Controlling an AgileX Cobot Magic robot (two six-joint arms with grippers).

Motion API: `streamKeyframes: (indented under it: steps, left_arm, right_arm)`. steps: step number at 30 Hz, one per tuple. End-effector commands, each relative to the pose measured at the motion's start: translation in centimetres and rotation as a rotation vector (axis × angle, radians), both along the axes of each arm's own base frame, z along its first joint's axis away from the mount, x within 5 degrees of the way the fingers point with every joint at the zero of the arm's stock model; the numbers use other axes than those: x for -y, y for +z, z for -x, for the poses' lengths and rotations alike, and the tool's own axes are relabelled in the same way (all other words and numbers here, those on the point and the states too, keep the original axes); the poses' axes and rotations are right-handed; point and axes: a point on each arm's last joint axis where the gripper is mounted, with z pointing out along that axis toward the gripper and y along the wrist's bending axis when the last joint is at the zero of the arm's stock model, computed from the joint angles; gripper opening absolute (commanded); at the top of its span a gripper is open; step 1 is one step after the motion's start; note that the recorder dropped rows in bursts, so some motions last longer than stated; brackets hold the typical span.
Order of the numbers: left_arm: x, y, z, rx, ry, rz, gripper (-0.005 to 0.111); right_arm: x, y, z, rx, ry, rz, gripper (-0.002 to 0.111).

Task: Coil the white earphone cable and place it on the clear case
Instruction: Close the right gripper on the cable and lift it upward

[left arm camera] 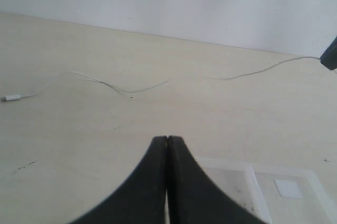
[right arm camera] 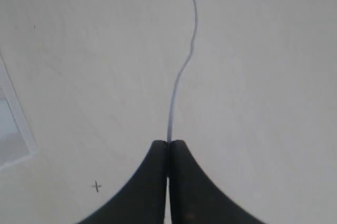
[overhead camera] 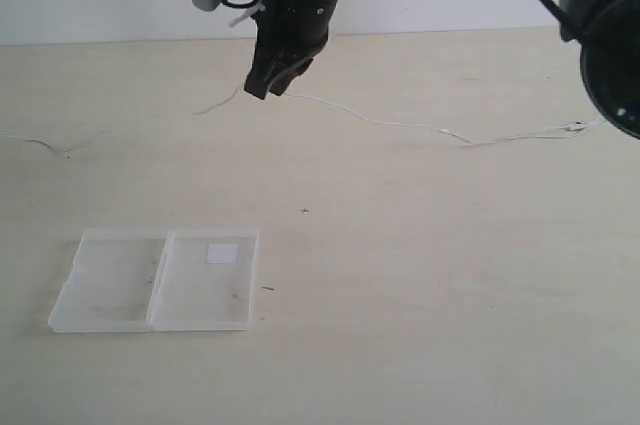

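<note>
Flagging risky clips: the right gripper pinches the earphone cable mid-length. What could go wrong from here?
1. The white earphone cable is very thin and held only at the tips of the right gripper, so it may slip out.
2. Long runs trail across the table both ways and could tangle during coiling.
</note>
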Motion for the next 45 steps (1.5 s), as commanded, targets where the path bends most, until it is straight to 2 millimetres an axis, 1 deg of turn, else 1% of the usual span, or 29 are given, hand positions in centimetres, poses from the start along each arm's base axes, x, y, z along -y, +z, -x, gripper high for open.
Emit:
streamKeyframes:
  steps: [1, 3, 7, 9, 12, 18, 19, 23, 27, 30, 34, 38, 40, 43, 45]
  left_arm:
    - [0.0, 0.3, 0.0, 0.023, 0.006, 0.012, 0.000]
    - [0.0, 0.3, 0.0, 0.023, 0.006, 0.012, 0.000]
    - [0.0, 0.3, 0.0, 0.023, 0.006, 0.012, 0.000]
    - [0.0, 0.3, 0.0, 0.023, 0.006, 0.012, 0.000]
    - [0.0, 0.3, 0.0, 0.023, 0.006, 0.012, 0.000]
    - [0.0, 0.3, 0.0, 0.023, 0.006, 0.012, 0.000]
    - [0.0, 0.3, 0.0, 0.023, 0.006, 0.012, 0.000]
    - [0.0, 0.3, 0.0, 0.023, 0.006, 0.012, 0.000]
    - [0.0, 0.3, 0.0, 0.023, 0.006, 0.012, 0.000]
    - [0.0, 0.3, 0.0, 0.023, 0.006, 0.012, 0.000]
    - [0.0, 0.3, 0.0, 0.023, 0.006, 0.012, 0.000]
    - [0.0, 0.3, 0.0, 0.023, 0.006, 0.012, 0.000]
    - [0.0, 0.3, 0.0, 0.023, 0.006, 0.012, 0.000]
    - [0.0, 0.3, 0.0, 0.023, 0.006, 0.012, 0.000]
    - [0.0, 0.3, 0.0, 0.023, 0.006, 0.012, 0.000]
  right_arm:
    - [0.0, 1.1, 0.3, 0.035, -0.144, -0.110, 0.000]
    - [0.2, 1.1, 0.4, 0.053, -0.186, -0.141, 0.000]
    - [1.0, 2.0, 1.4, 0.083, -0.299, -0.224, 0.000]
    - [1.4, 2.9, 2.1, 0.099, -0.329, -0.256, 0.000]
    - [2.1, 4.4, 3.7, 0.143, -0.327, -0.290, 0.000]
    - [3.2, 9.2, 6.3, 0.196, -0.325, -0.371, 0.000]
    - [3.1, 10.0, 6.9, 0.201, -0.311, -0.381, 0.000]
    - [3.1, 11.9, 8.8, 0.193, -0.259, -0.363, 0.000]
    - [2.1, 13.5, 10.4, 0.222, -0.228, -0.411, 0.000]
    - [1.3, 14.3, 11.4, 0.236, -0.201, -0.442, 0.000]
    - [1.1, 15.6, 12.1, 0.222, -0.188, -0.422, 0.000]
    - [1.4, 18.8, 12.4, 0.270, -0.187, -0.483, 0.000]
    - [1.5, 20.1, 12.5, 0.288, -0.197, -0.519, 0.000]
    - [1.1, 20.7, 13.0, 0.318, -0.196, -0.538, 0.000]
    - [0.4, 20.9, 13.4, 0.385, -0.197, -0.565, 0.000]
